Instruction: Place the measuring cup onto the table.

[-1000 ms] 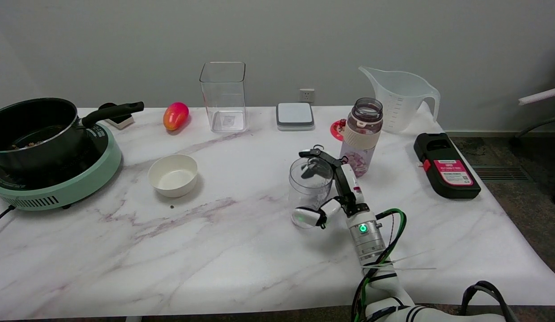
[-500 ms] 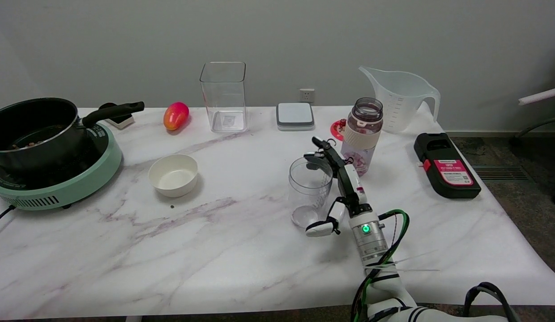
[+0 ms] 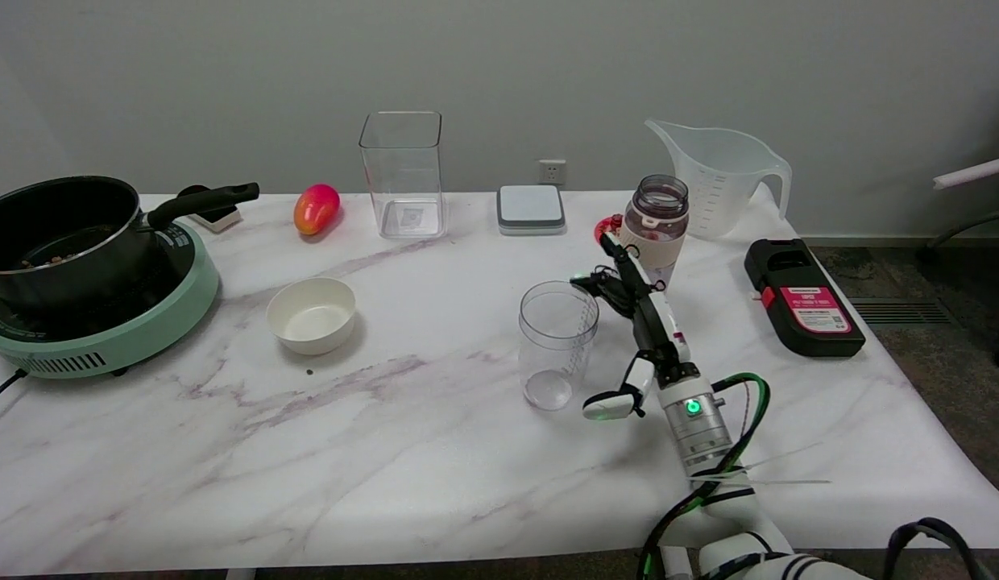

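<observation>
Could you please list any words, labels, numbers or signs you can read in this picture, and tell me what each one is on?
No text here can be read.
Pink label on the black device: printed lines, too small to read.
Large measuring jug: graduation marks, numbers too blurred.
Small measuring cup: faint scale marks, unreadable.
Green induction cooker: panel markings, blurred.
Red round item behind the bottle: unreadable.

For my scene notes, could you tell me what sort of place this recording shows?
Probably a mock kitchen in a lab or office room: a pot on a green hotplate, a measuring cup and a white bowl on a marble-look table against a bare wall.
</observation>
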